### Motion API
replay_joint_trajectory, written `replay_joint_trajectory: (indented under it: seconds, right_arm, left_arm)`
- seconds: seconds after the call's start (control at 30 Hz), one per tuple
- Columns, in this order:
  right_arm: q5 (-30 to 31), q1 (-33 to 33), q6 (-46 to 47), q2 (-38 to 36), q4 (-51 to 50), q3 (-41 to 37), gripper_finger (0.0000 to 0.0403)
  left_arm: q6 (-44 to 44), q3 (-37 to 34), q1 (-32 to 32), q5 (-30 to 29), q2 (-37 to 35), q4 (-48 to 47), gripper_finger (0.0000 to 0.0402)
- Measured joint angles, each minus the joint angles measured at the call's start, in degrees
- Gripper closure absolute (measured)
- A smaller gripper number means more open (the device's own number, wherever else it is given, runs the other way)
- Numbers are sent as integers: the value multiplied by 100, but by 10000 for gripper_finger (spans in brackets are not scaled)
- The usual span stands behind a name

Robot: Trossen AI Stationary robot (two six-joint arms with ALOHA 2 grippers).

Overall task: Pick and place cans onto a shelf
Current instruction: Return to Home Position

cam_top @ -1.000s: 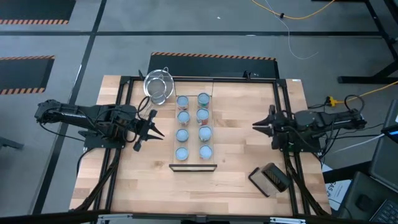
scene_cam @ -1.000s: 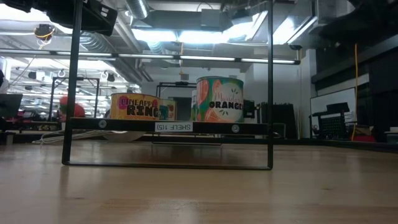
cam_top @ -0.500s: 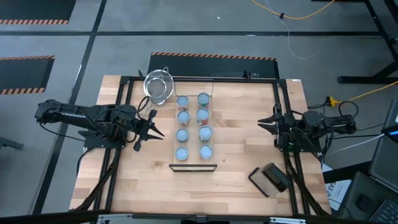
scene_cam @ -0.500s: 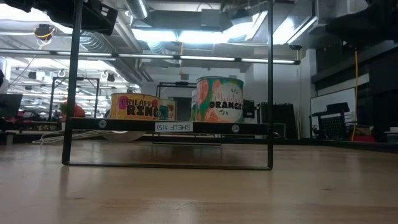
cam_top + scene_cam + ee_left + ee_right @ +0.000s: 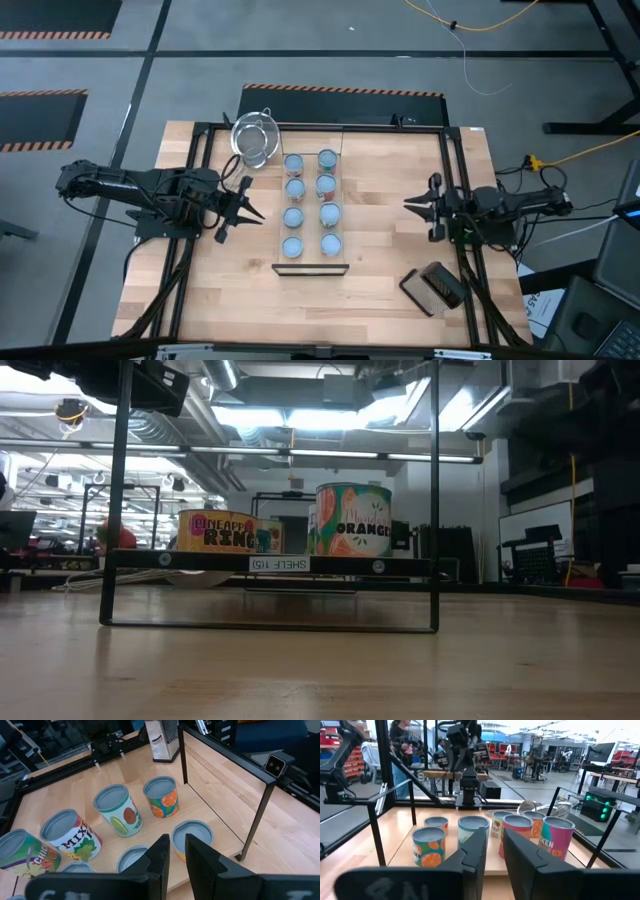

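Observation:
Several cans (image 5: 310, 214) with pale blue tops stand upright in two rows on the shelf (image 5: 311, 268), a narrow light board with a black bar at its near end. In the low view, two labelled cans (image 5: 353, 519) stand on the shelf's black-framed deck (image 5: 270, 563). My left gripper (image 5: 257, 213) hovers just left of the rows, tilted a little downward, shut with only a slit between its fingers (image 5: 177, 851). My right gripper (image 5: 410, 205) hangs well to the right of the shelf, pointing level at the cans (image 5: 429, 845), shut and holding nothing (image 5: 495, 845).
A wire-mesh strainer (image 5: 255, 138) lies at the far left of the shelf. A dark rectangular box (image 5: 435, 287) lies near the table's front right. Black frame rails (image 5: 200, 170) run along the table's left, right and far sides. Bare wood lies between the shelf and my right gripper.
My right arm has folded down at the table's right side, and its gripper has sunk and tipped up to level while still facing the cans. Its fingers have kept the same gap. The cans and the shelf have not moved.

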Motion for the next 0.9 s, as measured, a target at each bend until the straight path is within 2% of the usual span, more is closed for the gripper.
replay_joint_trajectory:
  seconds: [0.27, 0.43, 0.53, 0.73, 0.9]
  right_arm:
    - [-114, -337, 9, 9, 398, -286, 333]
    - [-172, -567, -9, 11, 376, -286, 333]
    - [-247, -672, -4, 11, 366, -286, 333]
    - [-471, -744, 26, 11, 335, -286, 333]
    - [-471, -743, 21, 11, 330, -286, 333]
  left_arm:
    - [2, 0, 0, -2, 0, 51, 347]
    - [4, 2, 0, -207, 118, 481, 347]
    - [25, 2, 0, -601, 186, 962, 347]
    - [51, 2, 0, -2004, 238, 2167, 347]
    - [113, 13, 2, -2656, -277, 2622, 347]
